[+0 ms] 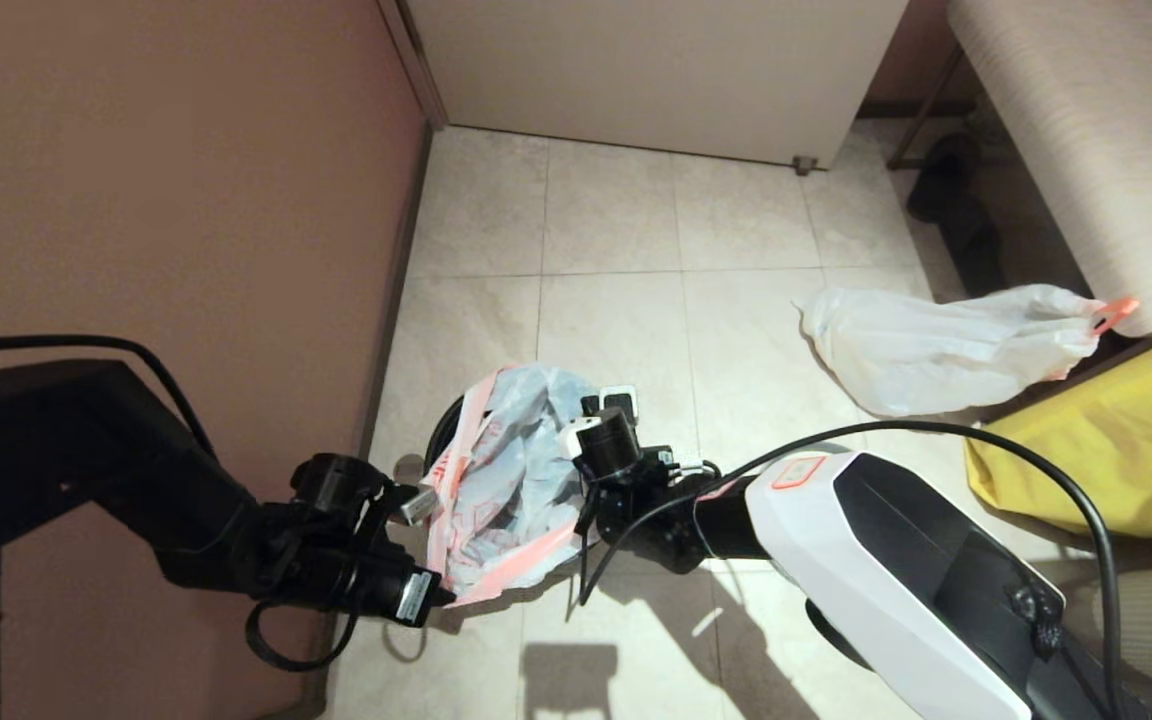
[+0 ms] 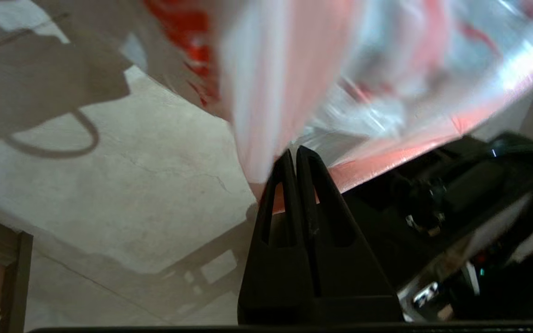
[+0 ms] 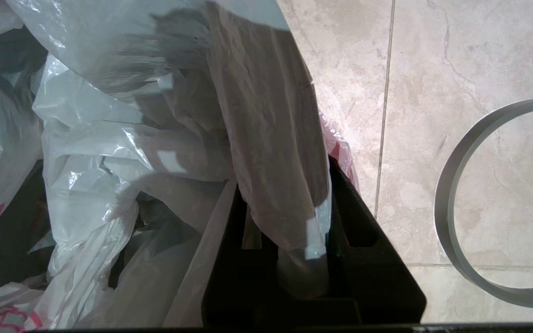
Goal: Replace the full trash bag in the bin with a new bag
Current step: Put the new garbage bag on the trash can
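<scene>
The new bag (image 1: pixel 506 470), thin white plastic with orange-red print, is spread over the black bin (image 1: pixel 441 432), which shows only as a dark arc beneath it. My left gripper (image 1: pixel 448 598) is shut on the bag's orange edge (image 2: pixel 387 162) at the near side; its fingers (image 2: pixel 315 185) press together. My right gripper (image 1: pixel 591 430) holds the right side, shut on a bunched fold of the new bag (image 3: pixel 275 152). The full trash bag (image 1: pixel 936 345), plain white with an orange tab, lies on the floor to the right.
A grey hoop (image 3: pixel 451 208) lies on the tiles beside the bin. A big yellow bag (image 1: pixel 1116 450) sits at the right under a bench (image 1: pixel 1066 150). Brown wall (image 1: pixel 136 200) runs along the left; a white door (image 1: pixel 656 70) stands at the back.
</scene>
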### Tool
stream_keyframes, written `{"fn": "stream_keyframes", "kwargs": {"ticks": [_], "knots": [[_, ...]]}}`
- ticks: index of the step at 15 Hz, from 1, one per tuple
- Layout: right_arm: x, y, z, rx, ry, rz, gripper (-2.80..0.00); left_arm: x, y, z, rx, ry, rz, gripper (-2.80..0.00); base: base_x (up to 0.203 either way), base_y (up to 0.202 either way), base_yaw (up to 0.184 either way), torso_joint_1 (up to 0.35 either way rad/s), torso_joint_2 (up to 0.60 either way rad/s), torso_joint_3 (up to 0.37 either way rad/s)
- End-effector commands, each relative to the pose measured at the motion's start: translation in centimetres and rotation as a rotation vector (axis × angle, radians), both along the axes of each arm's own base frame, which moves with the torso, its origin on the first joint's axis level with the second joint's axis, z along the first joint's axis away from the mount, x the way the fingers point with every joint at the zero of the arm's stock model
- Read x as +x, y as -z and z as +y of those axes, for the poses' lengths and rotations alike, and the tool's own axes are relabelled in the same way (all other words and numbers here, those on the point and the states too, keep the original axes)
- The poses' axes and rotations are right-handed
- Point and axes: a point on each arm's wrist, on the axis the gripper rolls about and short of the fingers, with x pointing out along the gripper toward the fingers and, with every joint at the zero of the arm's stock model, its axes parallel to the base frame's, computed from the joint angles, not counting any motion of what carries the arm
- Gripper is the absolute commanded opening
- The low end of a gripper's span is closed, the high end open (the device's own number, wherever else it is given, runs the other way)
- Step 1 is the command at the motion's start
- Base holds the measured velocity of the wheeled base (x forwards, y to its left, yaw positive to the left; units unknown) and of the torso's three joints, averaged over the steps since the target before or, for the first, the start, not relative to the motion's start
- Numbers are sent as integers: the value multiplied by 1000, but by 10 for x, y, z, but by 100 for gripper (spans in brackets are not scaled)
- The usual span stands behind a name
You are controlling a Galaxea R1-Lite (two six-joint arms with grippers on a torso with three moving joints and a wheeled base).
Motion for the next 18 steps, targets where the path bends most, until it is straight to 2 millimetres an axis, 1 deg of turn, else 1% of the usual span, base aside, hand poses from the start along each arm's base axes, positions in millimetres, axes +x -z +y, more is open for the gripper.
{"fn": "stream_keyframes", "kwargs": {"ticks": [1,4,6,8,10,12,14,16,17,18], "knots": [[-9,-16,6,14,-19,-14,-280,12,18,3,-18,-66,17,-280,0,0,0,0,0,0],[-20,-28,17,30,-49,-28,-280,25,27,-2,37,-134,14,-280,0,0,0,0,0,0],[-29,-36,24,47,-67,-35,-280,33,27,-7,20,-186,15,-280,0,0,0,0,0,0],[-40,-33,30,50,-81,-17,-280,36,28,-14,8,-203,19,-280,0,0,0,0,0,0],[-38,-23,28,54,-68,-5,-280,45,32,-16,26,-259,17,-280,0,0,0,0,0,0],[-37,-27,26,94,-52,-10,-280,56,41,-20,81,-340,5,-280,0,0,0,0,0,0],[-36,-30,24,116,-48,-11,-280,72,38,-23,56,-458,-15,-280,0,0,0,0,0,0],[-25,-32,13,137,-19,-20,-280,86,31,-25,18,-566,-3,-280,0,0,0,0,0,0],[-23,-34,11,162,-14,-19,-280,92,30,-25,17,-607,-6,-280,0,0,0,0,0,0],[-24,-41,9,198,-9,-24,-280,98,32,-25,23,-665,-18,-280,0,0,0,0,0,0]]}}
